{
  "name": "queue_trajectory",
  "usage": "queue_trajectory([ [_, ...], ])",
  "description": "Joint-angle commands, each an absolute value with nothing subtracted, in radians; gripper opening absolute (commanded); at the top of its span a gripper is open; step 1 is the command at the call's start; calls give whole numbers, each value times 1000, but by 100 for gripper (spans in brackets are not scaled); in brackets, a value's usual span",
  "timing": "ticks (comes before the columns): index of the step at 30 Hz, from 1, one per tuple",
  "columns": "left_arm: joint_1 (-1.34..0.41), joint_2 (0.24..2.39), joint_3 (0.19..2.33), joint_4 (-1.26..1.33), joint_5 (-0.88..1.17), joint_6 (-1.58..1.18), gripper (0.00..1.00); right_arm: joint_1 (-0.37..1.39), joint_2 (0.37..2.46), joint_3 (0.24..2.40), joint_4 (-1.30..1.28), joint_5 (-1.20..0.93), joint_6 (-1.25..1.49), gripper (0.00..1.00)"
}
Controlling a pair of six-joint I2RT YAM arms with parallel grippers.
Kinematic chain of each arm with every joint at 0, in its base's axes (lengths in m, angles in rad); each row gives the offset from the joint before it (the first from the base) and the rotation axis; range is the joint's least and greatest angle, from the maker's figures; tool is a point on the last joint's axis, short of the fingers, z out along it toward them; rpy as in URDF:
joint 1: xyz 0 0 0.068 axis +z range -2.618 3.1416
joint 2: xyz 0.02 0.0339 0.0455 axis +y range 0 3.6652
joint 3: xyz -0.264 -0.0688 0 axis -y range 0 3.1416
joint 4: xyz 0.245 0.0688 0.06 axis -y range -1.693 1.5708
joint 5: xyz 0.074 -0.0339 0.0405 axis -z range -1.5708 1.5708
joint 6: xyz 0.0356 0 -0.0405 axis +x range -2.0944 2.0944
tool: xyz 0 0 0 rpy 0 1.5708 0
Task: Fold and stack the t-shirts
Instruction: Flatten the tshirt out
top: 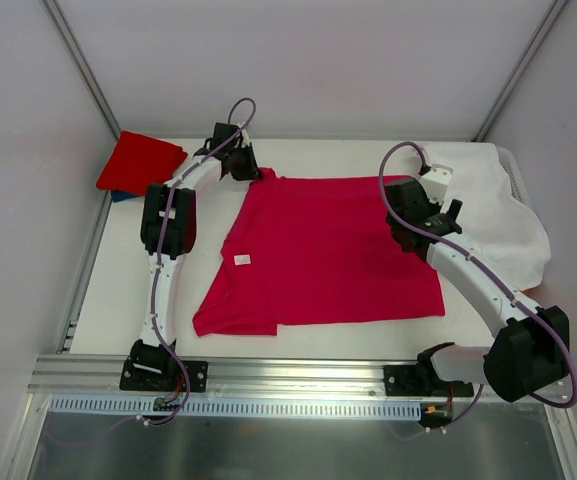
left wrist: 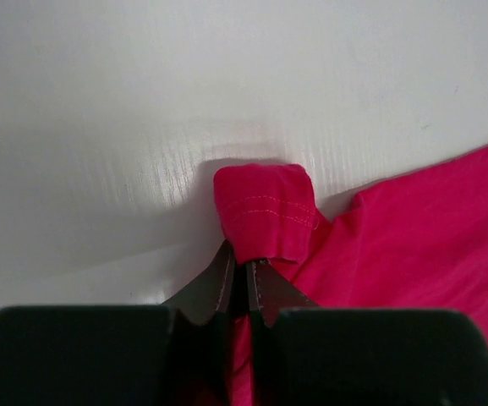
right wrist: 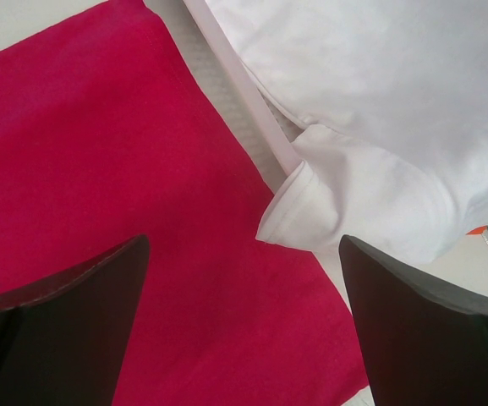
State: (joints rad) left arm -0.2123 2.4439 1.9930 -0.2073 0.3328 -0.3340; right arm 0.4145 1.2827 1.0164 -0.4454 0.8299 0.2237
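At ten o'clock on the desk [top: 118,300], the red t-shirt [top: 140,160] lies folded on the blue one [top: 118,195] (two done, I judge). My left end effector [left wrist: 242,266] pinches the crimson-pink t-shirt [top: 328,250] at its eleven-o'clock corner; it lies spread, unfolded. My right end effector [right wrist: 244,254] gapes, empty, above its three-o'clock edge.

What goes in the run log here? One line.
left gripper shut on crimson-pink t-shirt | right gripper open above it | red t-shirt folded far-left

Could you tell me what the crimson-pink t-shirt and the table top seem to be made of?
The crimson-pink t-shirt looks like soft matte cloth: it bunches and shows a double-stitched hem. The table top seems smooth, faintly glossy white plastic or laminate, given its streaky sheen.
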Motion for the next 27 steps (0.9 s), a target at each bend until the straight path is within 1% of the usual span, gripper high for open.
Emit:
queue_trajectory([
  [1, -215, 2434, 2028, -221, 316, -328, 0, 419, 1262, 1011, -425, 854, 218, 99],
  [8, -241, 2359, 2062, -336, 169, -189, 0, 417, 1258, 1006, -425, 845, 219, 99],
  [13, -271, 2313, 2192, -478, 34, -40, 0, 419, 1267, 1005, -414, 831, 221, 99],
  [15, -293, 2303, 2232, -524, -26, 67, 0, 419, 1282, 1006, -410, 822, 219, 99],
  [16, -322, 2295, 2238, -540, -91, 105, 0, 419, 1287, 1008, -413, 818, 221, 99],
  [17, -339, 2295, 2249, -545, -130, 197, 0, 419, 1292, 1008, -411, 809, 224, 99],
  [18, -357, 2302, 2252, -546, -165, 251, 0, 419, 1296, 1008, -411, 802, 225, 99],
  [19, -377, 2310, 2256, -546, -246, 305, 0, 419, 1302, 1009, -411, 798, 227, 99],
  [20, -417, 2325, 2273, -545, -294, 421, 0, 417, 1304, 1011, -411, 792, 227, 99],
  [22, -446, 2396, 2310, -545, -383, 529, 0, 419, 1310, 1012, -410, 788, 229, 99],
  [23, -463, 2423, 2362, -543, -455, 622, 0, 419, 1309, 1012, -410, 788, 229, 100],
  [25, -465, 2518, 2426, -522, -515, 696, 0, 419, 1305, 1009, -414, 788, 227, 99],
  [26, -457, 2548, 2468, -490, -572, 780, 7, 419, 1304, 1011, -413, 792, 224, 99],
  [27, -451, 2568, 2442, -336, -603, 835, 19, 419, 1298, 1008, -414, 793, 224, 100],
])
